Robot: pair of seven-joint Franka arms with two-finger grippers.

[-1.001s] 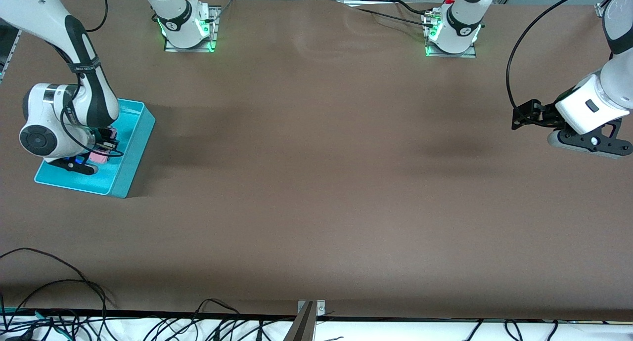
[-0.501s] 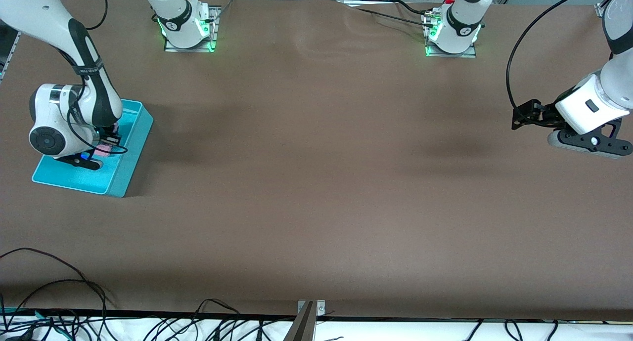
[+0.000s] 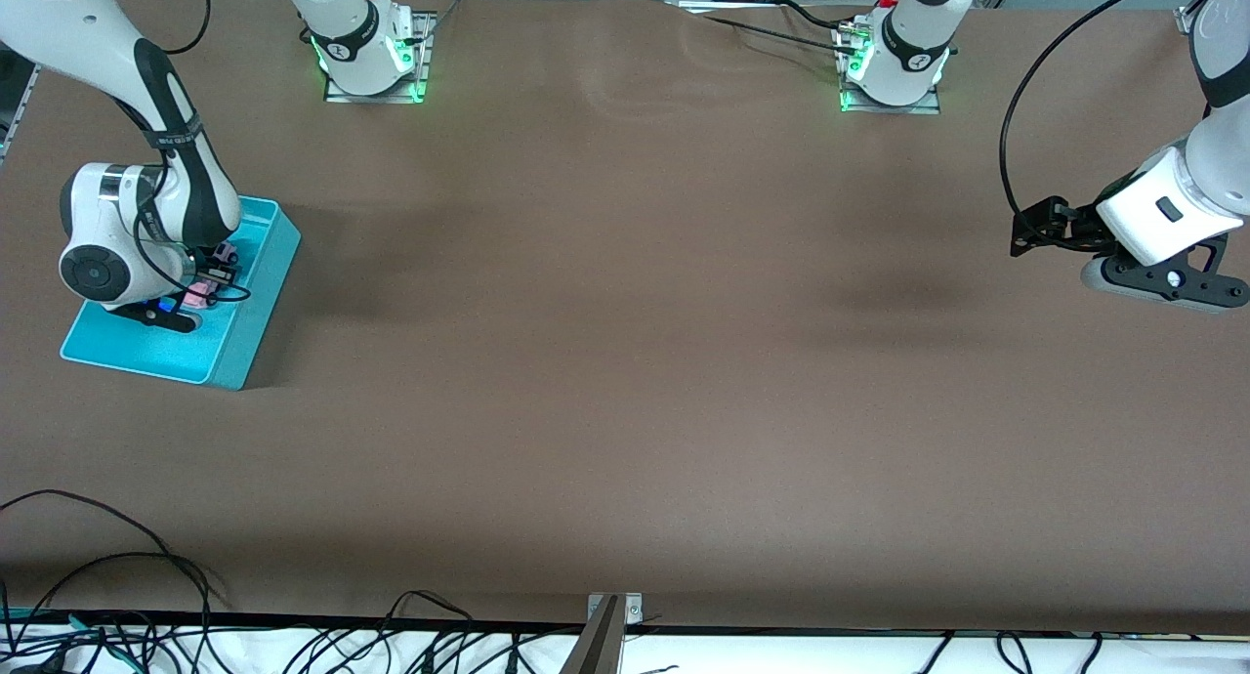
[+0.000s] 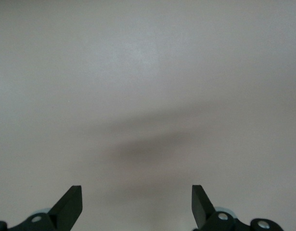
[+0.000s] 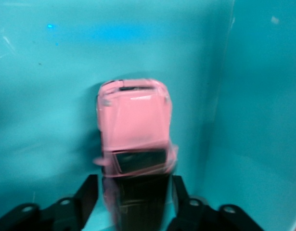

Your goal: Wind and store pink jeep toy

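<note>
Letting go looks like what's happening right now: the right end effector is down inside the turquoise bin, and compared with a second ago its fingers have spread a bit, so in the right wrist view they stand just off either side of the pink jeep toy instead of squeezing it. The jeep seems to sit on the bin floor, close to one wall, nose pointing away from the fingers. So the storing part is basically done, I'd guess; the arm just needs to lift out without nudging it. Left end effector waits spread wide and empty over bare bench, well apart from the bin.
</note>
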